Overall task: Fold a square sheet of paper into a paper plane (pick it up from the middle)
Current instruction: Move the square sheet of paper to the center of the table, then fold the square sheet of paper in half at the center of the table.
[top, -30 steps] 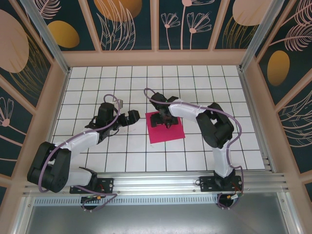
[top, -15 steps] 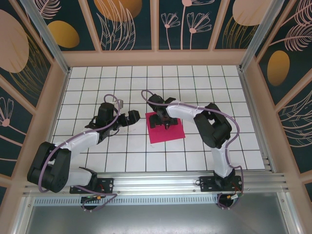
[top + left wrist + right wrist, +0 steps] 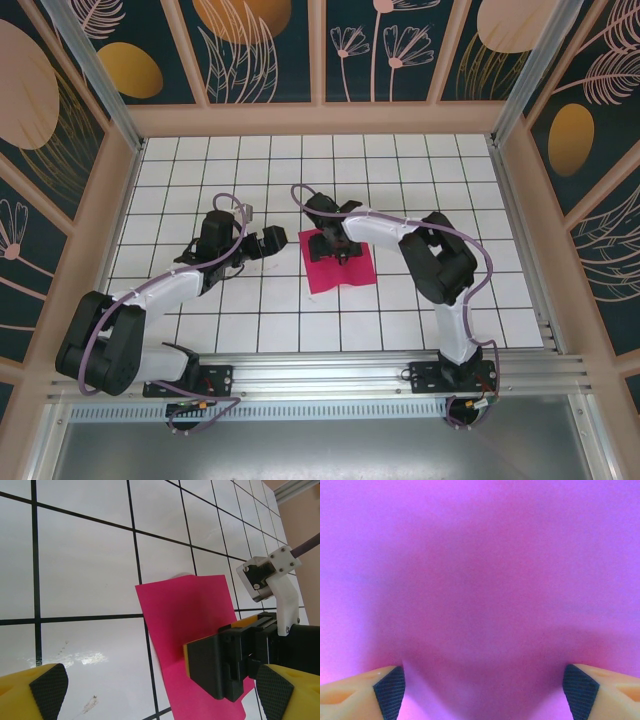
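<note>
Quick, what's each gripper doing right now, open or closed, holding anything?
Left gripper: open, holding nothing.
Right gripper: open, low at the middle of the square sheet of paper, not gripping it.

blurred square sheet of paper close ahead of the right gripper, fingertips wide apart
</note>
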Motion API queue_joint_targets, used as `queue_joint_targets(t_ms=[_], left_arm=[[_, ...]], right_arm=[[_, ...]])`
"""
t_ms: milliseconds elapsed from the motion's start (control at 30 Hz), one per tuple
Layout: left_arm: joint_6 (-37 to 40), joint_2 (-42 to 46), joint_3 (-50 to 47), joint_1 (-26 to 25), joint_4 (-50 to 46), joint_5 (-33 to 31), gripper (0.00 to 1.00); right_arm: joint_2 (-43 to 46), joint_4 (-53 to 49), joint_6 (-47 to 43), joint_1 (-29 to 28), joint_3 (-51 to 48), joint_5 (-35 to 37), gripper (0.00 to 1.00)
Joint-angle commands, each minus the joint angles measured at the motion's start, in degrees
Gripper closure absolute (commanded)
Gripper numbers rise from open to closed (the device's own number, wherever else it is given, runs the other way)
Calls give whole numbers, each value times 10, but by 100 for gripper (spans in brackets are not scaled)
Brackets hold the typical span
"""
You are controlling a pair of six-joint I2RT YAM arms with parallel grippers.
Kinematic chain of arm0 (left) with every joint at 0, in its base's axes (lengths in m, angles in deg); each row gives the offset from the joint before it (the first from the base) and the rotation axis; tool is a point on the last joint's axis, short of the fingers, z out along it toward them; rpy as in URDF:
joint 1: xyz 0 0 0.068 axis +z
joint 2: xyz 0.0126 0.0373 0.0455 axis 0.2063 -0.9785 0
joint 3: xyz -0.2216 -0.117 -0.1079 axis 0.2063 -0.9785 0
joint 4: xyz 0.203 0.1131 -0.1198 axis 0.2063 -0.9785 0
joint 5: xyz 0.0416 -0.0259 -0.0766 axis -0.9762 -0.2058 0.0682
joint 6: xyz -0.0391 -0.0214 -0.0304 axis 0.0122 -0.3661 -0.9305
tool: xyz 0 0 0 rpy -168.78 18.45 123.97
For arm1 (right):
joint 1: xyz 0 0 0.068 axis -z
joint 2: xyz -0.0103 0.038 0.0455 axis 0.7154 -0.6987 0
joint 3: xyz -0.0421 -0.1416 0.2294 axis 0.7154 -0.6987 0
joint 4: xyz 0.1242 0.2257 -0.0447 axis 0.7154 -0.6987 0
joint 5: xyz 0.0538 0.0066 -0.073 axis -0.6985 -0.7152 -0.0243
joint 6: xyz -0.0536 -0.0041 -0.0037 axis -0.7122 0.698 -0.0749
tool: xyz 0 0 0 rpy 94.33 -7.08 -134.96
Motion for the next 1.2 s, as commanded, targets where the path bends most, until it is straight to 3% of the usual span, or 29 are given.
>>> queue_joint_targets(t_ms=[0,67,233,467,667,800,1167], left_arm=[[-2,10,-5,-1,-1,1,1],[-1,9,-3,-1,0,1,1],[-2,11,0,-1,-1,1,2],[-9,22,-7,-1,0,-7,2],[-17,39,-3,-1,-1,-25,1],[-21,41,2,-1,1,-22,1],[-26,35,2,-1,20,22,2]], right_arm=[[-27,-6,7,2,-19,-55,20],[-15,-9,10,3,-7,-52,24],[20,-11,17,7,21,-49,45],[79,39,42,14,12,-109,56],[161,165,103,28,-55,-214,55],[205,291,168,55,-157,-270,55],[232,356,212,100,-316,-249,50]])
